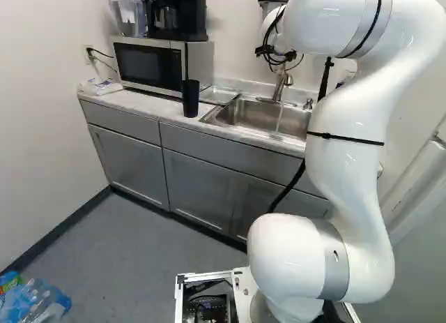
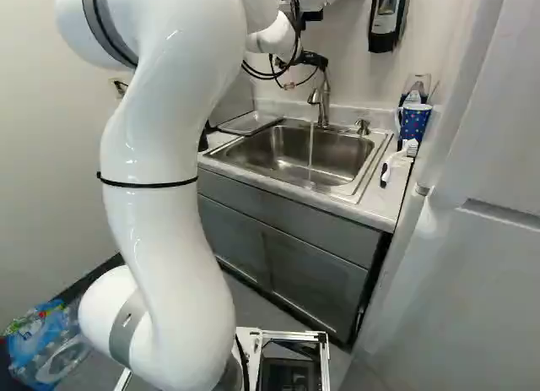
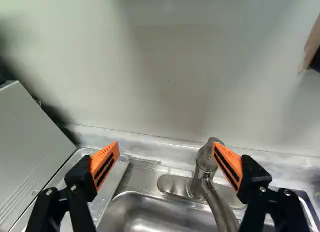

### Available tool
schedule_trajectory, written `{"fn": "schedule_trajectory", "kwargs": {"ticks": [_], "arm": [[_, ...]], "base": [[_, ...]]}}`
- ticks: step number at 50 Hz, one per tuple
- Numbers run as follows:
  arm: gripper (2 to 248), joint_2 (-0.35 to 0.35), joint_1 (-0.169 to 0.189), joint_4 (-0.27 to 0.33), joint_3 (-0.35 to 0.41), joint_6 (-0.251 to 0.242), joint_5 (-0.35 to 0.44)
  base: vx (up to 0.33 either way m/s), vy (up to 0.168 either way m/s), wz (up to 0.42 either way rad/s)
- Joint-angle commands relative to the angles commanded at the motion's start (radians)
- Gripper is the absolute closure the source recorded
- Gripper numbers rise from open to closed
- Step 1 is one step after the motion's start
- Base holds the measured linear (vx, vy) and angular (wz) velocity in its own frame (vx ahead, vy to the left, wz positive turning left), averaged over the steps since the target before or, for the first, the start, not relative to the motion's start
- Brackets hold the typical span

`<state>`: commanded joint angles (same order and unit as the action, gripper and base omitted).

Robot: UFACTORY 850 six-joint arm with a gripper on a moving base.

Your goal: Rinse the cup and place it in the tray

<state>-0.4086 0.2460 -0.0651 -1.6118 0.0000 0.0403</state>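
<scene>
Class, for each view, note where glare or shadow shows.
Left base view: sheen on the white arm; right base view: glints in the steel sink; wrist view: soft shadows on the wall, darker beside the microwave.

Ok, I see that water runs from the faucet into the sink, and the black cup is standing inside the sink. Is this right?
Not quite: the left base view shows the black cup standing on the counter, outside the sink. Water does run from the faucet into it.

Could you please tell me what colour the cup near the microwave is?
The cup is black or nearly black, seen best in the left base view.
</scene>
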Motion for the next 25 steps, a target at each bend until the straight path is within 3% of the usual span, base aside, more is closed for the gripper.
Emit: {"fn": "schedule_trajectory", "kwargs": {"ticks": [25], "arm": [[3, 0.056, -0.048, 0.0, 0.067, 0.0, 0.0]], "base": [[0.0, 0.0, 0.0]]}}
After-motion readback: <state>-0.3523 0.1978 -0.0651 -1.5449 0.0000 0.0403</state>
